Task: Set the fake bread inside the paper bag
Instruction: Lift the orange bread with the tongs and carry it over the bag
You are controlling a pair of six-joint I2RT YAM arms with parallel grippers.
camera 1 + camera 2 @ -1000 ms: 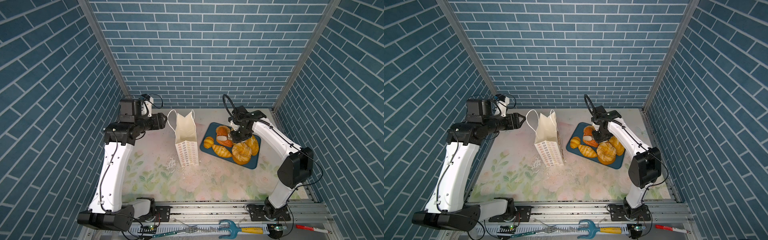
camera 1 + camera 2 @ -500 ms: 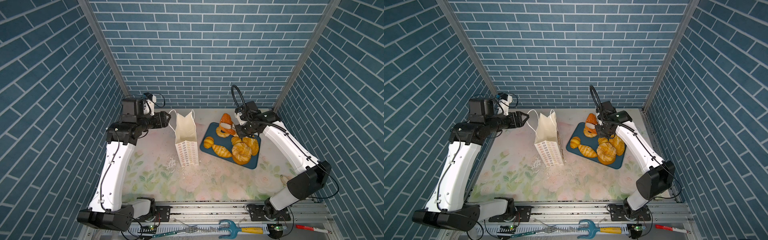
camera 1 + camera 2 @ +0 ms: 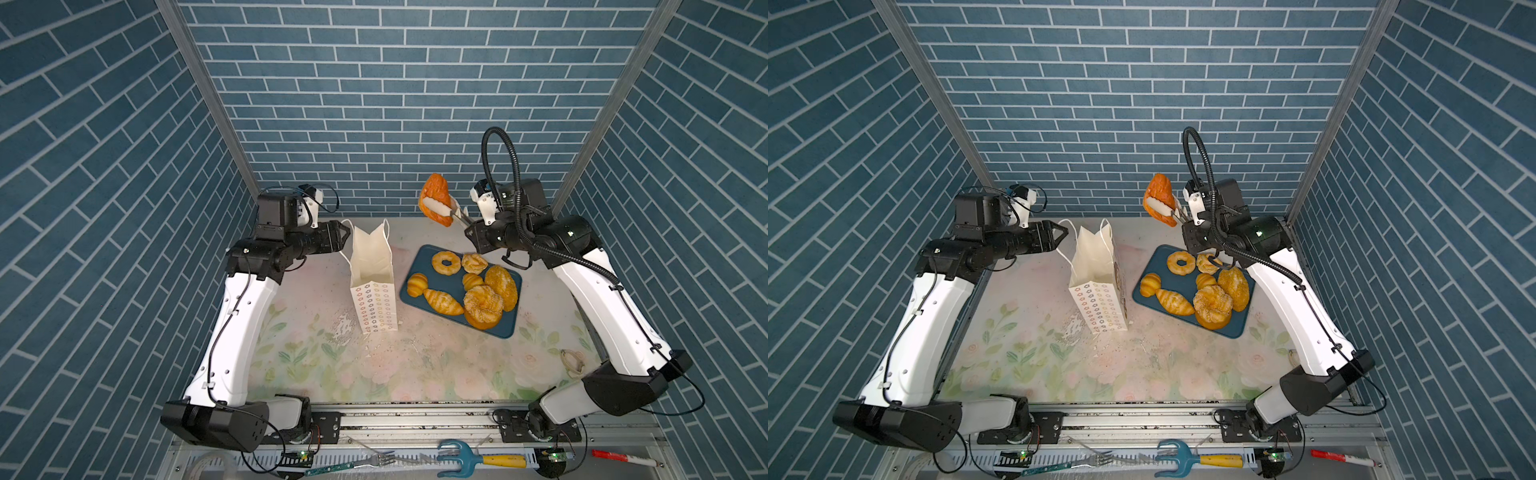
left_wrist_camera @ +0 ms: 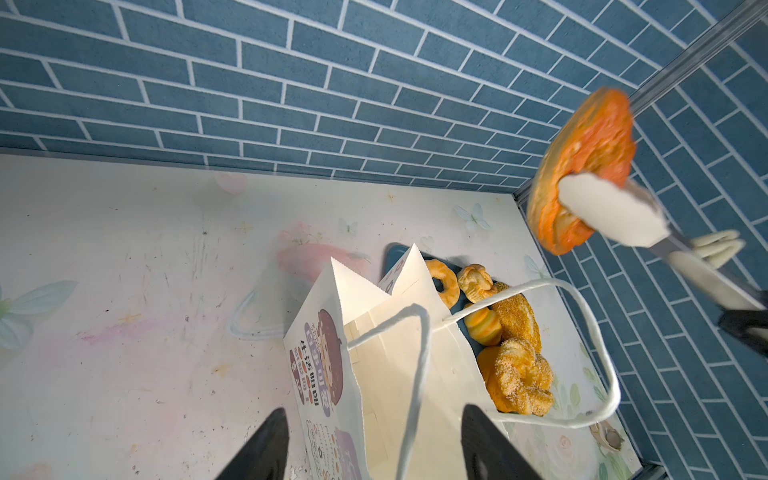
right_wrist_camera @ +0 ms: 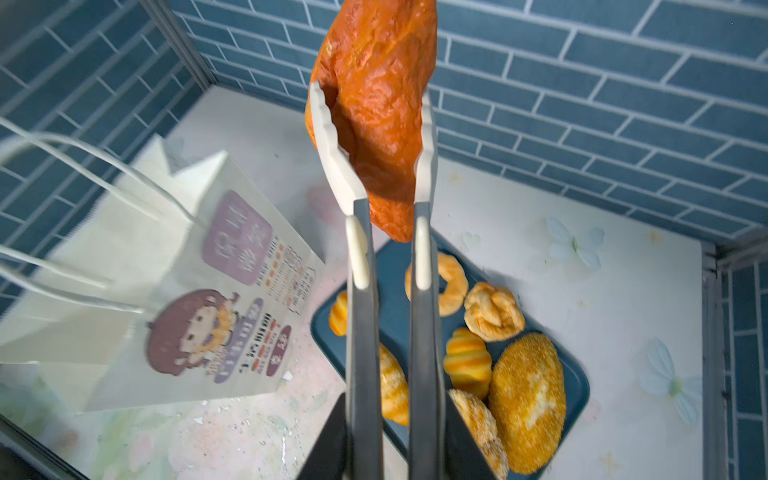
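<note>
- Nearest you: seven pieces of fake bread [image 3: 482, 307] lie on the blue tray [image 3: 507, 326], right of the table's [image 3: 374, 374] centre. Leave them for now.
- The paper bag [image 3: 372, 270] stands upright just left of the tray, mouth open, with no bread showing inside.
- The left gripper [image 3: 347, 235] sits at the bag's left rim. Its jaws stand apart around the rim and cord handle and pinch nothing. Judgement: close on the rim first, so the mouth stays wide and the bag cannot tip.
- Toward the far edge, the right gripper [image 3: 471, 227] is clamped on tongs [image 3: 451, 212]. Their white tips pinch the reddish-brown piece [image 3: 435, 195] high above the tray's far end.
- Carry it leftward over the handles, centre it above the mouth, lower it, then release.
- Versus one second ago: the tongs were down on the tray, and the piece is now lifted clear. The left gripper has edged closer to the bag. The bag is unmoved.
</note>
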